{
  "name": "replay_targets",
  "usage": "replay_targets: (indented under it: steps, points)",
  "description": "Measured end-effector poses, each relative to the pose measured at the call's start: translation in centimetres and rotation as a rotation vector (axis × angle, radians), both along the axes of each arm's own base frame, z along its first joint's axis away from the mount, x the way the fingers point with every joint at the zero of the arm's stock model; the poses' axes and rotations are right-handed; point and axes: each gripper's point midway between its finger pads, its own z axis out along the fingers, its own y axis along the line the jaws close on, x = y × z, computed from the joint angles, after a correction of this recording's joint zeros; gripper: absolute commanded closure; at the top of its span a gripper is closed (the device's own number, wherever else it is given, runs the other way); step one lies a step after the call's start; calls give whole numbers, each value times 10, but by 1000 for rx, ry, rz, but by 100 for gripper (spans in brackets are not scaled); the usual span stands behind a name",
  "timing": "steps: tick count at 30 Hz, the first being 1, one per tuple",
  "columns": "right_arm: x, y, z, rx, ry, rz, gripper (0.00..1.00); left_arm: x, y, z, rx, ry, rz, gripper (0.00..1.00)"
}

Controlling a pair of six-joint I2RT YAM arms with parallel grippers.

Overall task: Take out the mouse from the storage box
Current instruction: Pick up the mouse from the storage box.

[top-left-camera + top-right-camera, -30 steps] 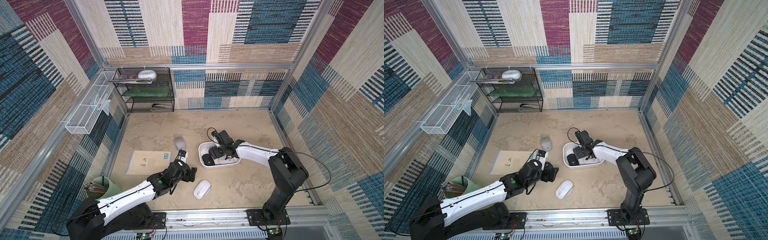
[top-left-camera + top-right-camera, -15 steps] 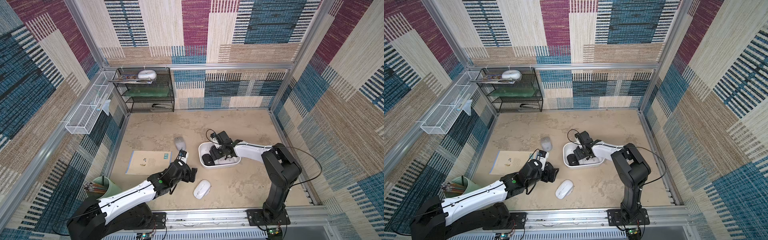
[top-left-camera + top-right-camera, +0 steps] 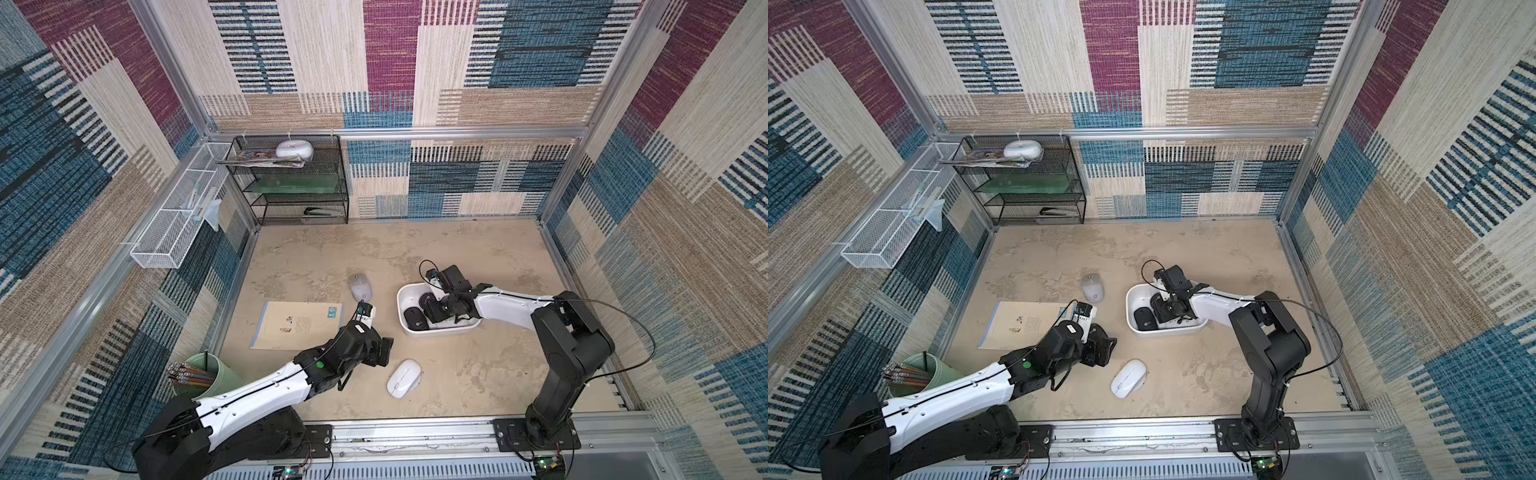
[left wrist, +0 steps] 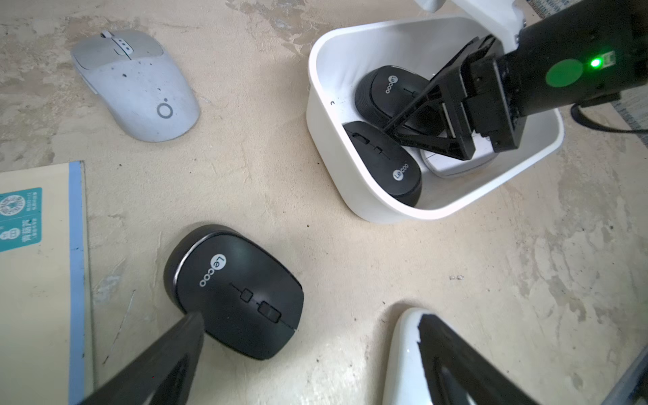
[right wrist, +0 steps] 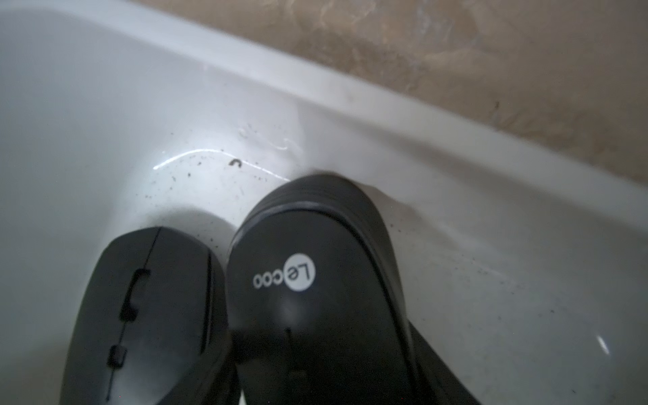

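Right hand (image 4: 413, 126) newly tight on black mouse (image 5: 315, 280), apparently, in storage box (image 4: 329, 147); left hand (image 4: 308, 319) apart

The storage box (image 4: 322, 133) is noted as smooth, glossy white plastic. Each black mouse (image 4: 380, 96) inside is recorded as matt plastic. The tabletop (image 4: 456, 298) is found rough and mottled.

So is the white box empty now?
Not empty. The storage box holds one loose black mouse, a gripped black mouse between the right fingers, and a white mouse beneath.
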Motion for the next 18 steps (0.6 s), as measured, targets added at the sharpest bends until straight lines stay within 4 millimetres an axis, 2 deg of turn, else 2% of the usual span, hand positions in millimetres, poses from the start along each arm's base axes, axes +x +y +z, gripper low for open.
replay_targets:
  steps: [7, 14, 18]
  points:
    - [0, 1, 13, 45, -15, -29, 46, 0, 0, -1, -1, 6, 4, 1]
    - [-3, 1, 11, 61, -10, -44, 50, 0, 0, -3, 3, 10, 5, 1]
    - [-5, 0, 28, 94, -38, -52, 51, 0, 0, -4, 5, 13, 5, 1]
